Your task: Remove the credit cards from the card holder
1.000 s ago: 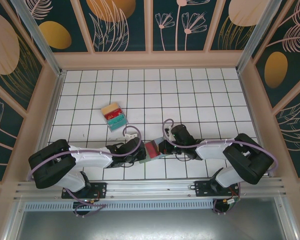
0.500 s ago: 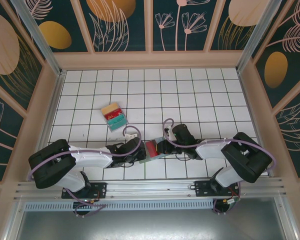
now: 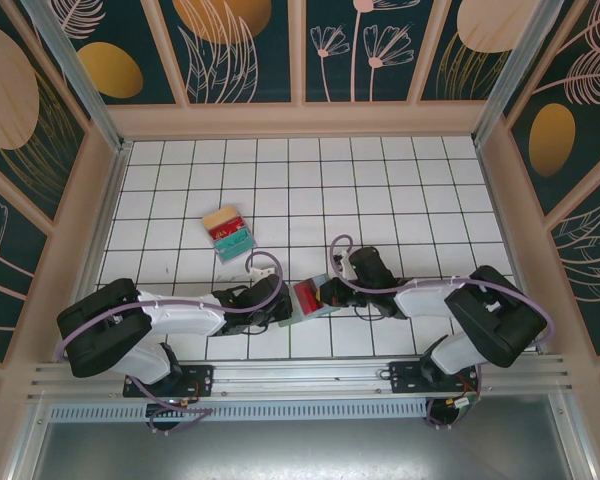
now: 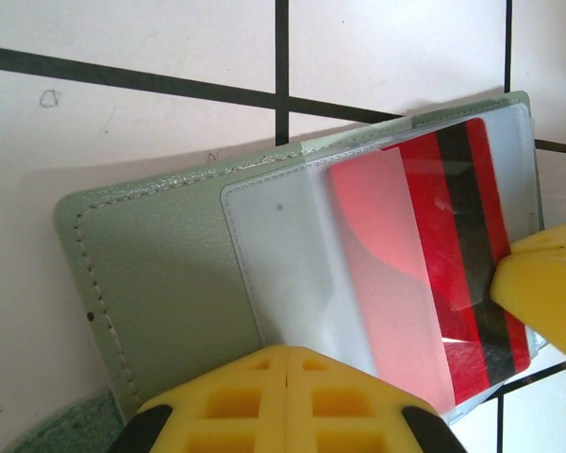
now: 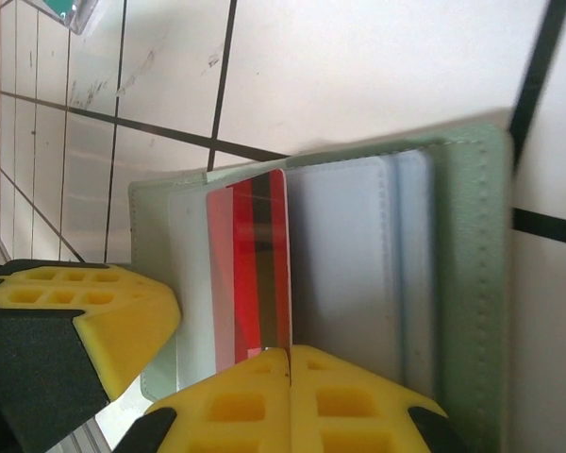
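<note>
Holder (image 4: 160, 283) lies open and flat on the table (image 3: 380, 200), between the two grippers. It looks soft and light with a stitched rim, so it will likely skate or fold unless pinned. Best pressed on its bare green leaf, clear of the pockets. Inside it, a frosted sleeve (image 4: 283, 255) covers part of a red card (image 4: 453, 217) with a dark stripe; the rest of the card shows bare. Judged thin, stiff and slick, so a flat pinch on the exposed long edge, pulled out of the slit, should suit it. The sleeve may cling and drag the holder with it. A stack (image 3: 227, 232) of other cards sits well beyond the holder, up and to its left. Left arm (image 3: 180, 315) reaches in low from the holder's left. Left gripper (image 4: 287, 373) has its pads closed together at the holder's edge; whether it nips the leaf or only presses on it cannot be told. Right arm (image 3: 430, 298) comes in low from the holder's right, elbow folded. Right gripper (image 5: 291, 377) is also closed pad to pad, tips at the card's end. Whether it holds the card or only rests on it cannot be told.
</note>
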`<state>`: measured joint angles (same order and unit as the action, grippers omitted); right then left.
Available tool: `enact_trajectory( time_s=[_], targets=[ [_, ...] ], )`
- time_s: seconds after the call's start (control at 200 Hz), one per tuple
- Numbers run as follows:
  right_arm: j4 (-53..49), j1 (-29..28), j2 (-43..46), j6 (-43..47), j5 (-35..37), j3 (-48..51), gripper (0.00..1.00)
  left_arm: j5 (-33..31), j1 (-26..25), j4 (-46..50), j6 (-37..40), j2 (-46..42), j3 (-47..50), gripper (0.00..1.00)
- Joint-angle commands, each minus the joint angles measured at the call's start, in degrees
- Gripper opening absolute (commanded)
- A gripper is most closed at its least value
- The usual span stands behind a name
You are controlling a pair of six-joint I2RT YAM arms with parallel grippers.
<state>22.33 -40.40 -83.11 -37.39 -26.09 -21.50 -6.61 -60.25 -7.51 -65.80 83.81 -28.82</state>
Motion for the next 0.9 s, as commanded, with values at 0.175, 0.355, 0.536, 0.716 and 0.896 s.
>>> enact_trajectory(
  time_s=[0.175,0.355,0.536,0.716,0.896],
  targets=[
    [-4.8,3.7,5.2,2.8,0.6,2.5,0.0,-0.4,-0.2,5.1,0.9,0.0,1.3,0.0],
    [-6.5,5.8,10.4,3.1,-0.4,3.5,0.0,-0.5,-0.3,5.3,0.8,-0.9,1.4,0.0],
    [-8.4,5.9,17.1,3.6,-2.0,2.9,0.0,-0.7,-0.3,5.8,1.0,-3.0,0.4,0.03],
    [-8.4,5.8,20.5,3.2,-2.7,2.5,0.0,-2.3,-0.2,7.5,1.6,-8.1,-1.9,0.34],
    [-8.1,4.8,22.9,3.5,-2.2,1.5,0.0,-5.9,-0.2,9.1,2.3,-17.0,-2.4,0.69]
  ],
)
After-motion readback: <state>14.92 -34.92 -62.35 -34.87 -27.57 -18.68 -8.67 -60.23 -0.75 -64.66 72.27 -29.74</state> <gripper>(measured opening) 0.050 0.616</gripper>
